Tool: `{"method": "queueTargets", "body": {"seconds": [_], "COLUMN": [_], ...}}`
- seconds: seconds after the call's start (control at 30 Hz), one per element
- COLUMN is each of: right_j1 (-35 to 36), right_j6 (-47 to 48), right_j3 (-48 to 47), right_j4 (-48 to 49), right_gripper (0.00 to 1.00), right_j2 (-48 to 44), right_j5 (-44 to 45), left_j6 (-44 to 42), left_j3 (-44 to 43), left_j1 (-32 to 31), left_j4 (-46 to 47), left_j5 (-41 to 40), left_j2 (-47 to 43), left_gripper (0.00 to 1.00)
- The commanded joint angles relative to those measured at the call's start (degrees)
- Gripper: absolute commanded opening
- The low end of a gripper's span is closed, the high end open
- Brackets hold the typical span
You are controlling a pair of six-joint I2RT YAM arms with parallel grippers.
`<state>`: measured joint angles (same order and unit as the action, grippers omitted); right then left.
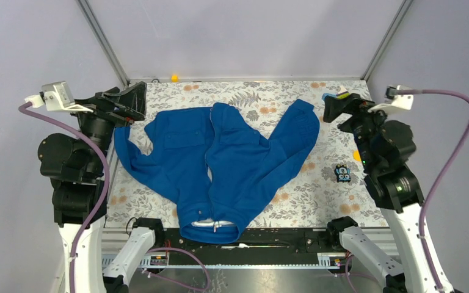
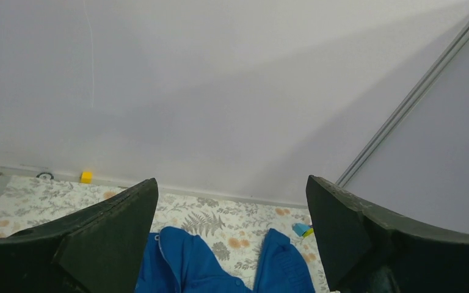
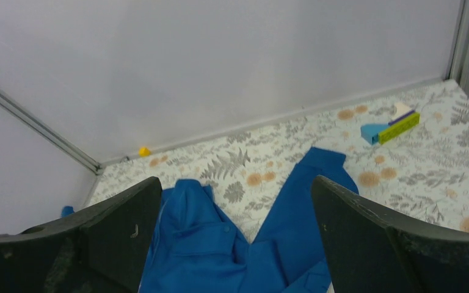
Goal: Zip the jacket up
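Collar end of the large royal-blue fabric jacket (image 1: 220, 165), white lining showing, overhangs the floral-print counter (image 1: 317, 201) at bottom centre; the hem lies toward the top. Risk: a pull on the slider may bunch the unanchored cloth or drag it off that edge. The slider is too small to locate. Left hand (image 1: 133, 101), upper left, and right hand (image 1: 334, 108), upper right, are both spread wide, empty and touching nothing.

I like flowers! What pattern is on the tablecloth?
The tablecloth has grey ferns and orange flowers; right wrist view shows it best.
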<state>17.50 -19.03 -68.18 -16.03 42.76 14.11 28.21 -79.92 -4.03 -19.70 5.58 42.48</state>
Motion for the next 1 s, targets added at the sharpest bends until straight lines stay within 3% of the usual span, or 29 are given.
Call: {"method": "queueTargets", "body": {"seconds": [0.0, 0.23, 0.4, 0.57, 0.8, 0.97], "right_j1": [0.26, 0.26, 0.16, -4.30, -3.10, 3.89], "right_j6": [-2.41, -4.68, -7.75, -19.14, -19.82, -18.36], "right_j3": [2.87, 8.03, 14.34, 24.39, 18.17, 8.19], "right_j4": [2.01, 7.42, 17.64, 27.93, 29.85, 30.01], "right_gripper": [0.98, 0.98, 0.98, 0.98, 0.98, 0.98], "right_j2": [3.22, 9.00, 13.35, 16.31, 33.55, 45.20], "right_j5": [0.24, -7.92, -27.11, -31.71, -35.73, -32.81], "left_j6": [-2.72, -4.21, -4.38, -4.32, -2.16, -4.56], "left_j3": [2.37, 5.00, 4.68, 5.16, 4.90, 3.62], "left_j1": [0.34, 0.34, 0.34, 0.34, 0.34, 0.34], "left_j4": [0.03, -1.20, -0.81, 2.69, 9.46, 10.22], "left_j5": [0.14, 0.68, 0.11, -3.18, -7.11, -2.17], "left_j2": [0.92, 4.89, 8.71, 11.74, 18.24, 24.82], "left_gripper": [0.99, 0.99, 0.99, 0.99, 0.99, 0.99]}}
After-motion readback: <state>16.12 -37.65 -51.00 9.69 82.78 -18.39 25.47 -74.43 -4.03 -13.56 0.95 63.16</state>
